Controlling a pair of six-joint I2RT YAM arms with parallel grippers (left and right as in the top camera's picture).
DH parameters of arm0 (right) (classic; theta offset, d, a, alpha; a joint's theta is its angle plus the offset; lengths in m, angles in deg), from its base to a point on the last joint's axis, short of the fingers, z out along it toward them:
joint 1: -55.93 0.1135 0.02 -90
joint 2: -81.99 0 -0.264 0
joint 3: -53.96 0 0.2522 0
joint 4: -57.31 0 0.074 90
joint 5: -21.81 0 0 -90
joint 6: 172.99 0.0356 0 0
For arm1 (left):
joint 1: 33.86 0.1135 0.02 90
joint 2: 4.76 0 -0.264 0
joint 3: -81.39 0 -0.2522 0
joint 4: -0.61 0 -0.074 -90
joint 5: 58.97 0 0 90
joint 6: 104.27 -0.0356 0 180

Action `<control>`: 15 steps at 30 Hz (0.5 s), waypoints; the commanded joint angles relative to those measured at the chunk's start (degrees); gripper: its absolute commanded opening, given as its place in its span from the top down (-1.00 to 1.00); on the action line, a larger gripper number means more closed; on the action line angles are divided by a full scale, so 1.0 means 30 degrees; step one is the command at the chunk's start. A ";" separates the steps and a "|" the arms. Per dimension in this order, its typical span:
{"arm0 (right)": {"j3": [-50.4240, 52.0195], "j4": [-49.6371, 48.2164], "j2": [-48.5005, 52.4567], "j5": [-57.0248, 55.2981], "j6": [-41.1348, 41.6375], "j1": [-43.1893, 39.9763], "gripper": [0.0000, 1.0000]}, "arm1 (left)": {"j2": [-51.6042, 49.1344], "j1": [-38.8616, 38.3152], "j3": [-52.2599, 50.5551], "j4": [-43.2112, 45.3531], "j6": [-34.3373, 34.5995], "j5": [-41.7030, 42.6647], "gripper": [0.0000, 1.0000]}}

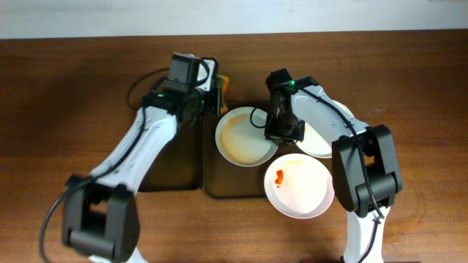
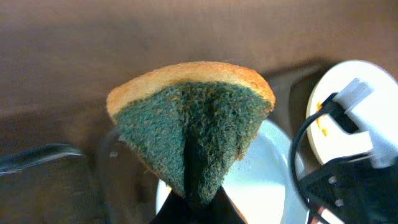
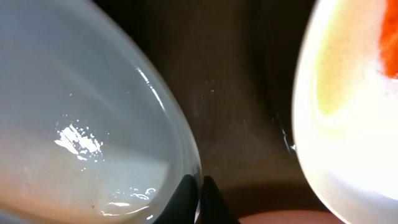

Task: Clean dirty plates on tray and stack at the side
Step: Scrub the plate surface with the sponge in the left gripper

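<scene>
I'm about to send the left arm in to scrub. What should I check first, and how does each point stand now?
1. Sponge secured in left gripper: ok, jaws shut on it, green side showing.
2. Right gripper steadying the left plate: ok, shut at its rim.
3. Left plate resting on the tray: ok.
4. Sponge above the left plate: not ok, the overhead view shows it beyond the far rim.
5. Smeared plate apart from the left plate: ok, a gap shows between them.
6. Third plate clean: cannot tell, the right arm covers much of it.
</scene>
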 commanded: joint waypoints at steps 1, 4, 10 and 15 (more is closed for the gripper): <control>-0.0306 -0.0044 0.0095 0.0095 0.0044 0.0073 0.92 | -0.2849 -0.0619 -0.0029 0.2397 -0.1749 0.2586 1.00; -0.0306 -0.0204 0.0095 0.0095 0.0044 0.0073 0.92 | -0.4524 -0.1851 -0.0036 0.4503 -0.2251 0.0933 1.00; -0.0306 -0.0299 0.0095 0.0095 0.0036 0.0073 0.92 | -0.6266 -0.3526 -0.0029 0.6513 -0.4750 -0.3228 1.00; -0.0306 -0.0248 0.0095 0.0087 0.0036 0.0073 0.92 | -0.6266 -0.3184 -0.0029 0.6768 -0.5763 -0.7672 1.00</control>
